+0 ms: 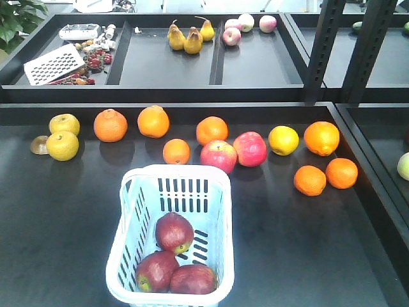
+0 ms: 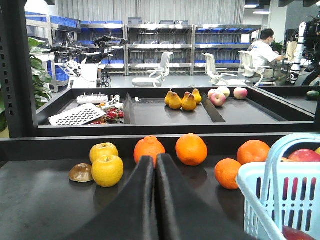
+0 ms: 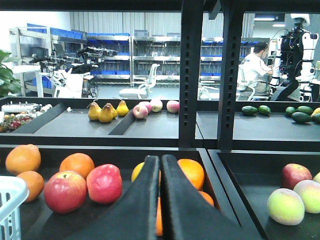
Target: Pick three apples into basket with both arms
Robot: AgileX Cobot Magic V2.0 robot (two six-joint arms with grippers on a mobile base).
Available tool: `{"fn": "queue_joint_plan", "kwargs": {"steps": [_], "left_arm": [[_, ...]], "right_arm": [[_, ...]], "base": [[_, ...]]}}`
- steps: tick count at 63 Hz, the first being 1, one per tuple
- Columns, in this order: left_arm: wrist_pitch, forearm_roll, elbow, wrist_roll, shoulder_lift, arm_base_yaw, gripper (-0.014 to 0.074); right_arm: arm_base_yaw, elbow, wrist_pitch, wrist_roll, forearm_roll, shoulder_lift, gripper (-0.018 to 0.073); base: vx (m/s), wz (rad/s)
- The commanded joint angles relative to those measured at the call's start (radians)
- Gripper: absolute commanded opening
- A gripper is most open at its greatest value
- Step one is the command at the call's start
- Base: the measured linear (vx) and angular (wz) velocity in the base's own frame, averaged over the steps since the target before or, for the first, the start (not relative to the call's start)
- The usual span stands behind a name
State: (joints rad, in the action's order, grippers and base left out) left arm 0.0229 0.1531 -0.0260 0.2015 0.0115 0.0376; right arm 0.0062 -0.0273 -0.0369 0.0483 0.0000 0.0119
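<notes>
Three dark maroon apples lie in the pale blue basket (image 1: 130,192) at the front of the table: one toward the middle (image 1: 174,232), one at the near left (image 1: 156,271), one at the near right (image 1: 193,279). In the left wrist view the basket (image 2: 250,182) stands at the right, just right of my left gripper (image 2: 155,161), which is shut with nothing between its fingers. My right gripper (image 3: 161,161) is also shut and empty, with the basket's corner (image 3: 9,200) far to its left. Neither arm shows in the front view.
A row of fruit runs behind the basket: two yellow apples (image 1: 62,146), several oranges (image 1: 153,121), two pink-red apples (image 1: 218,157), a lemon-yellow fruit (image 1: 283,140). Pears (image 1: 193,39) sit in back trays. A black post (image 3: 191,75) stands ahead of the right gripper, with a side tray of apples (image 3: 286,206).
</notes>
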Motion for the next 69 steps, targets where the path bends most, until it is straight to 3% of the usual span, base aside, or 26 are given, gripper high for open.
{"fn": "queue_joint_plan", "kwargs": {"steps": [1,69], "left_arm": [[-0.070,-0.009,-0.005,0.009,0.016,-0.001,-0.0006],[-0.069,-0.009,-0.005,0.009,0.016,-0.001,-0.0006]], "right_arm": [[-0.006,-0.015,-0.085,-0.004,-0.011,0.013,-0.0008],[-0.006,-0.015,-0.083,-0.003,0.000,0.013,-0.0008]], "base": [[0.00,0.00],[0.00,0.00]]}}
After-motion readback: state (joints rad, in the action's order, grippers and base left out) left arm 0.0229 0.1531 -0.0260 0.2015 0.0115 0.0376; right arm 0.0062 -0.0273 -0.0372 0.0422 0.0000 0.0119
